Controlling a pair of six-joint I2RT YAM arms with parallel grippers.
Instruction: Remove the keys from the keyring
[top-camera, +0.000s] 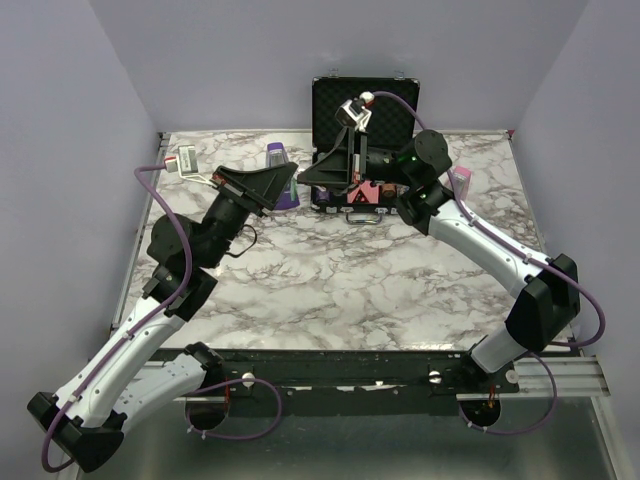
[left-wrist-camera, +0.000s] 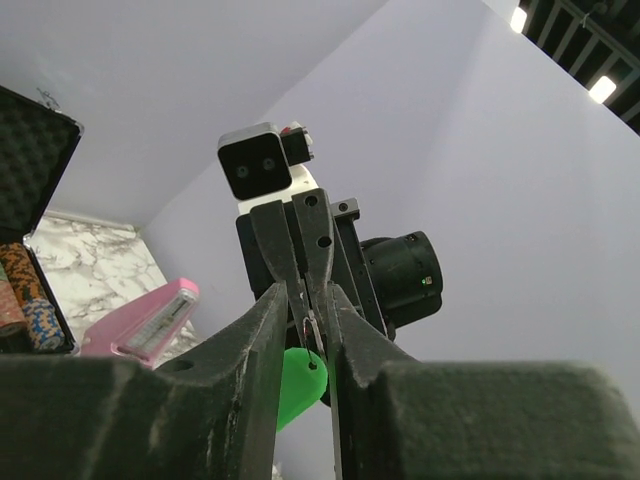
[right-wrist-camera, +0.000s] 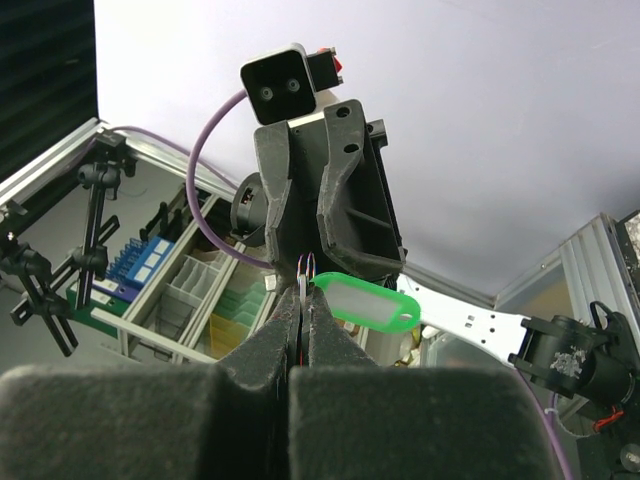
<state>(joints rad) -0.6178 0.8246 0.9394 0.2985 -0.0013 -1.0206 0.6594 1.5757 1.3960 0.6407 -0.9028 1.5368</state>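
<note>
1. Both arms are reaching up over the far half of the marble table (top-camera: 350, 290). Their tips are meeting nose to nose in the air, in front of the open black case (top-camera: 385, 100).
2. The left gripper (left-wrist-camera: 311, 325) is closing, with its fingers nearly together and a sliver of thin silver metal showing in the narrow gap. This appears to be the wire ring of the keyring (left-wrist-camera: 300, 385), whose green tag is hanging just below the tips.
3. The right gripper (right-wrist-camera: 303, 318) is clamping, pads pressed together on a thin silver strip standing out of its tips. The strip appears to be the keys (right-wrist-camera: 302, 286); how many, I cannot tell.
4. In the right wrist view the green tag is sticking out to the right, just beside both sets of tips and clear of the table.
5. A purple object (top-camera: 278, 155) and a pink object (top-camera: 461, 180) are sitting on the table, one on either side of the case.
</note>
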